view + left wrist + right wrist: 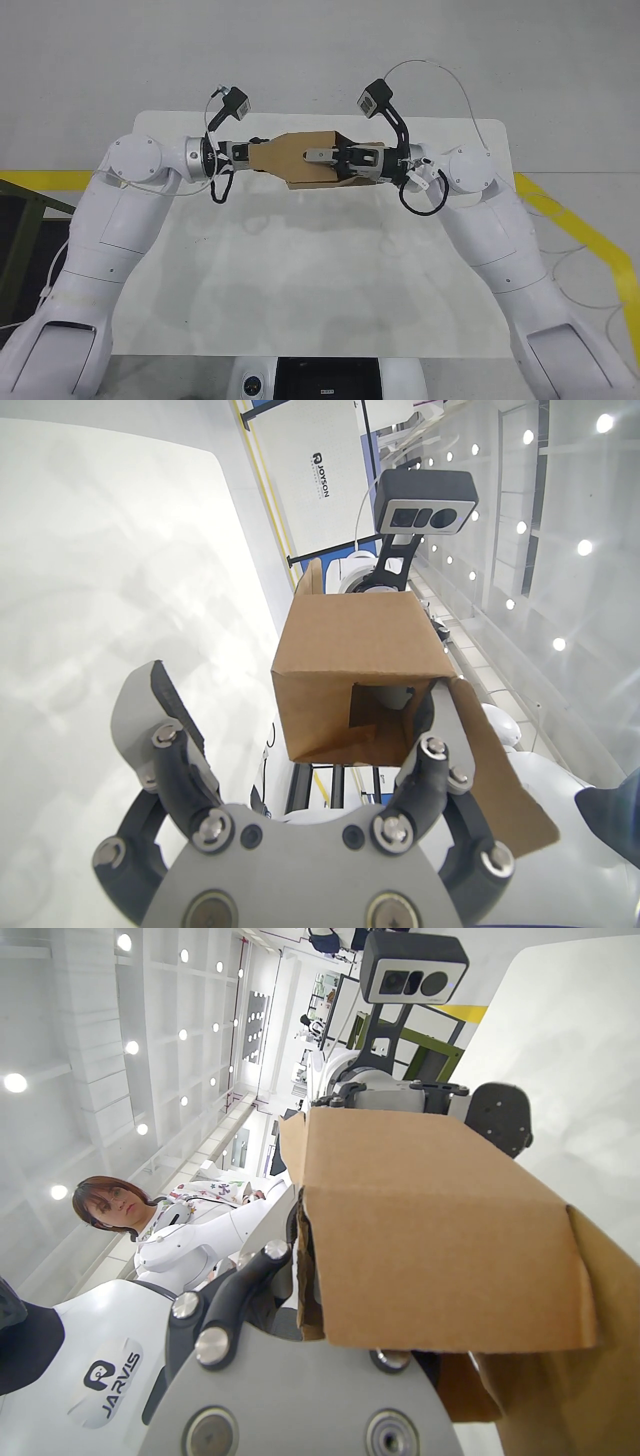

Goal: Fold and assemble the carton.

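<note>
Carton (300, 160), brown cardboard, is partly folded up into a box shape and held up off the white table (300, 300), over its far middle, slung between the two arms. It lies on its side with an open end toward the left wrist.

Left gripper (247, 153) sits at the carton's left end with its claw spread wide. In the left wrist view one ribbed finger (160, 705) stands free in the air, well apart from the cardboard. The other finger (442, 720) is at the mouth of the box, lying along the inner face of a loose flap (500, 775) that sticks out toward the wrist. This claw grips nothing; only that one finger touches.

Right gripper (325, 156) is at the opposite end. From above, a silver finger (318, 155) lies flat along the carton's upper panel, with the black linkage behind it. In the right wrist view the carton (425, 1228) covers most of the claw and hides the second finger. The visible finger sits close to the claw's midline, against the raw edge of a wall, so the claw reads as pinched on that wall and carrying the box.

The end seen in the left wrist view (350, 650) is open, with a notched inner panel showing inside.
</note>
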Tool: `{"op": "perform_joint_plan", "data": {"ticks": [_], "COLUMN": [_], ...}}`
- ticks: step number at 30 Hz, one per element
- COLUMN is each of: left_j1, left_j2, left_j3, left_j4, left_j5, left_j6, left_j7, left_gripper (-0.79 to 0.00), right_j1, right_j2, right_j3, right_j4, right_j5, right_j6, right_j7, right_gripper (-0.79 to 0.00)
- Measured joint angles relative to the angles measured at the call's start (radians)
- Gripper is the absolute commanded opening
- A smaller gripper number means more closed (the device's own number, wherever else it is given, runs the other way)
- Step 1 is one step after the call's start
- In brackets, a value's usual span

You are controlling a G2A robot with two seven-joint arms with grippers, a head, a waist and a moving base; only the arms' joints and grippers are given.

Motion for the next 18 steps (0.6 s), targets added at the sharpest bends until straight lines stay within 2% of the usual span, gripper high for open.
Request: {"op": "perform_joint_plan", "data": {"ticks": [11,18], "left_j1": [-0.01,0.004], "left_j2": [0.006,0.02], "left_j3": [-0.034,-0.086], "left_j4": [0.03,0.007], "left_j5": [0.009,0.022], "left_j6": [-0.01,-0.02], "left_j7": [0.001,0.018], "left_gripper": [0.0,0.0], "right_j1": [-0.019,-0.026], "right_j2": [0.008,0.015], "right_j3": [0.035,0.051], "right_j4": [-0.004,0.006], "right_j5": [-0.005,-0.031], "right_j6": [0.003,0.02], "right_j7": [-0.004,-0.005], "right_gripper": [-0.785,-0.785]}}
